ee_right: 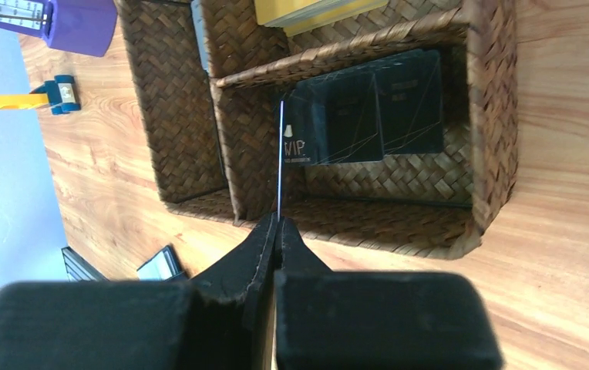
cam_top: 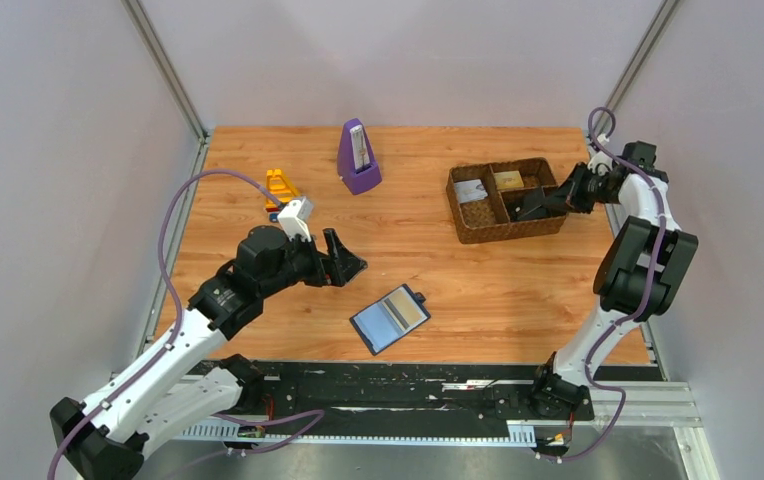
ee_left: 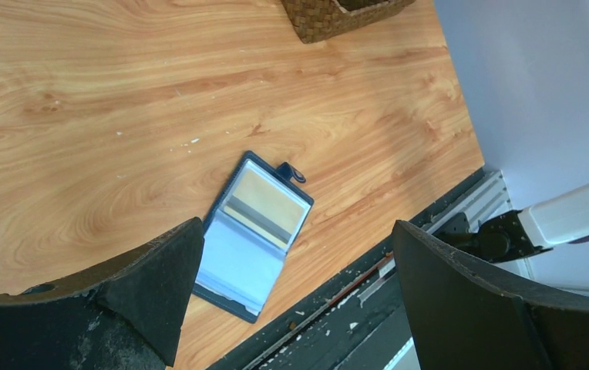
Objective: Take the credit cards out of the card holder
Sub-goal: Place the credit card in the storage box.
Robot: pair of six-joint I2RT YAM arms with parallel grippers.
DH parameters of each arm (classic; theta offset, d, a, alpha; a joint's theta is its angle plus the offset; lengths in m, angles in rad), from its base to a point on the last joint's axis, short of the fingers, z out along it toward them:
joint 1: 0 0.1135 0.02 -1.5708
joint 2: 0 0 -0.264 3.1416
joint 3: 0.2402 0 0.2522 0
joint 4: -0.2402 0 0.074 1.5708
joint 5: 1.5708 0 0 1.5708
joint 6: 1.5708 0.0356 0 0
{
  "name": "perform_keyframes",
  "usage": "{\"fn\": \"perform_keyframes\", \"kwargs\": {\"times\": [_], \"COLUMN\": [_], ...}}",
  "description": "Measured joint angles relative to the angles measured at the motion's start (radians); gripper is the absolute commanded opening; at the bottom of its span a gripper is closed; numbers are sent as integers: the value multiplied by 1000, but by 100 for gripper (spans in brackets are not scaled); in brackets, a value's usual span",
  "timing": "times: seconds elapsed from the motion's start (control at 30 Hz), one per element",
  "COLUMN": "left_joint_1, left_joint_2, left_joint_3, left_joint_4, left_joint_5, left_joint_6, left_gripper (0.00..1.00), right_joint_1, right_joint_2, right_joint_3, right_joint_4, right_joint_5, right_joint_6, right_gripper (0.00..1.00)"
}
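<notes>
Right end effector [ee_right: 278,223] is closed on a thin credit card [ee_right: 280,154] (seen only by its edge), held upright over one compartment of the woven basket [ee_right: 494,116], which stands at 2 o'clock on the table [cam_top: 518,290]. Two dark cards [ee_right: 368,108] lie flat inside that compartment. Left end effector [cam_top: 346,256] hangs with its fingers wide apart. The card holder [cam_top: 390,318] lies unfolded on the table at its 5 o'clock, apart from it.

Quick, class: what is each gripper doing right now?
Left gripper: open, holding nothing.
Right gripper: shut on a thin plastic credit card, edge-on over the brown woven basket.
</notes>
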Motion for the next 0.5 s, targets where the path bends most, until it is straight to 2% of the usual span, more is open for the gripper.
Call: {"fn": "perform_keyframes", "kwargs": {"times": [0.5], "left_joint_1": [0], "left_joint_2": [50], "left_joint_3": [0], "left_joint_4": [0], "left_joint_5": [-31], "left_joint_6": [3], "left_gripper": [100], "right_joint_1": [7], "right_joint_2": [123], "right_joint_3": [63], "right_joint_4": [-42], "right_joint_5": [-66], "right_joint_6": [-51], "right_gripper": [0]}}
